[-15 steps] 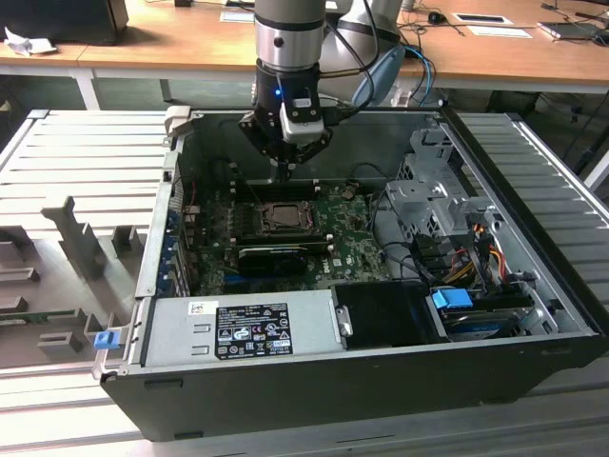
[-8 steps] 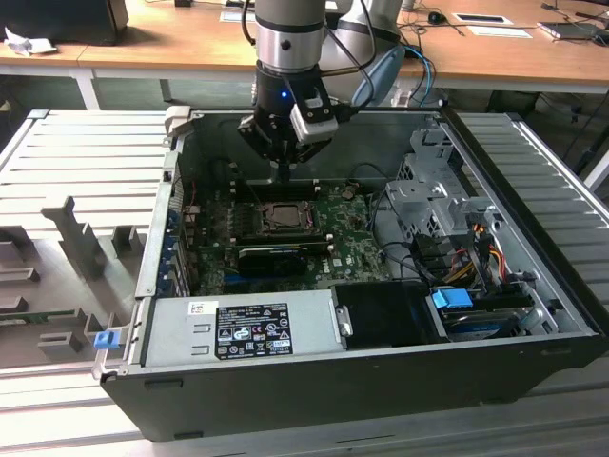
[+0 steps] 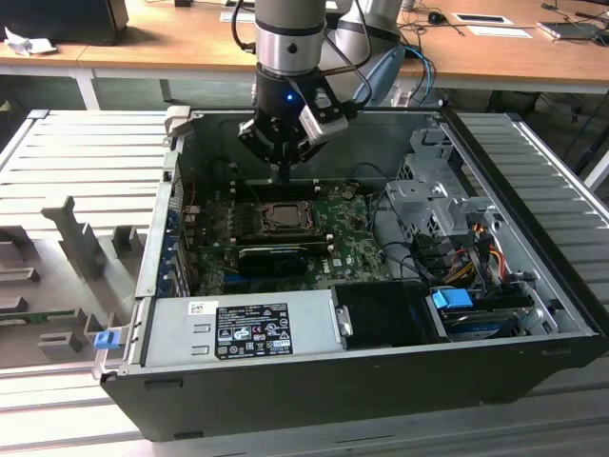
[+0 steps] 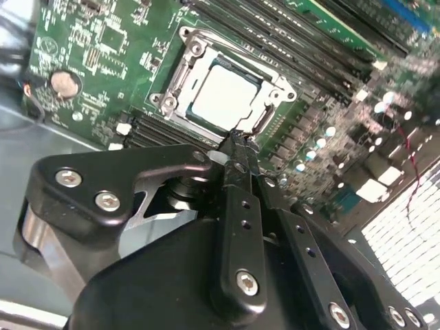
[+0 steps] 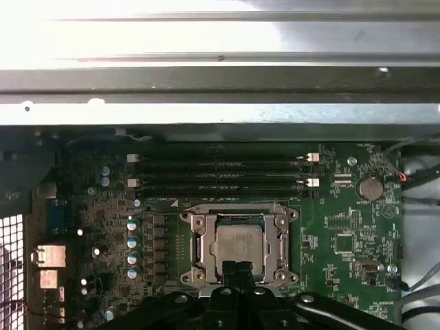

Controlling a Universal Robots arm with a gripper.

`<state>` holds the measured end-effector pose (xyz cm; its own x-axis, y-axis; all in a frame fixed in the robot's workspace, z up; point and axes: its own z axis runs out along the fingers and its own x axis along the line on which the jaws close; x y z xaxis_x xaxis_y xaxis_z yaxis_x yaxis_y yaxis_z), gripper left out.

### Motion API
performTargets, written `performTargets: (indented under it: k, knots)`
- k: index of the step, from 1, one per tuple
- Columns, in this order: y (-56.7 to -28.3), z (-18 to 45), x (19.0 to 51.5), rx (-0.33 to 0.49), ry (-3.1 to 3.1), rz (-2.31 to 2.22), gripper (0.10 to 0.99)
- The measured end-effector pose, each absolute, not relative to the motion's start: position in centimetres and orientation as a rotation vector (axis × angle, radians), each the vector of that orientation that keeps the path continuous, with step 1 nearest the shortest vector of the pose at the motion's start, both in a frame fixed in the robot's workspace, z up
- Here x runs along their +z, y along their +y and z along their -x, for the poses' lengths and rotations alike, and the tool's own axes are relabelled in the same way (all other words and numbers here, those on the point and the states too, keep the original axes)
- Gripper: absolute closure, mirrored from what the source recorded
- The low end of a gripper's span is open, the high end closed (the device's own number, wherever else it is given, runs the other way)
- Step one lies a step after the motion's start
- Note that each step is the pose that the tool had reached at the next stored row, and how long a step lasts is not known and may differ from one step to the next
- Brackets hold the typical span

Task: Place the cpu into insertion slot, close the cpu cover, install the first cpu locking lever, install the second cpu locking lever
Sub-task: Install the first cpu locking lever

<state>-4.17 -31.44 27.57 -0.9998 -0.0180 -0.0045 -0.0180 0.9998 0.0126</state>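
Second wrist view: the hand (image 4: 237, 139) is seen clenched on nothing beside the seated cpu (image 4: 223, 96), judged light, fragile, best held by its edges.

In the exterior view the cpu (image 3: 283, 216) sits in the insertion slot (image 3: 257, 225) mid-frame, a card (image 3: 271, 257) just below it.

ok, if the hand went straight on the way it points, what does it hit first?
Probably the frame edge of the cpu cover beside the cpu; the shut hand lines up there in both wrist views. Depth is unclear, so the cpu itself is possible.
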Motion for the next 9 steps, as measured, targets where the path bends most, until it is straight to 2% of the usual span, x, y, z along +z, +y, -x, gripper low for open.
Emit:
performTargets:
  k: [9]
  knots:
    - [-31.4,6.7,26.9,0.033,3.137,0.047,0.980]
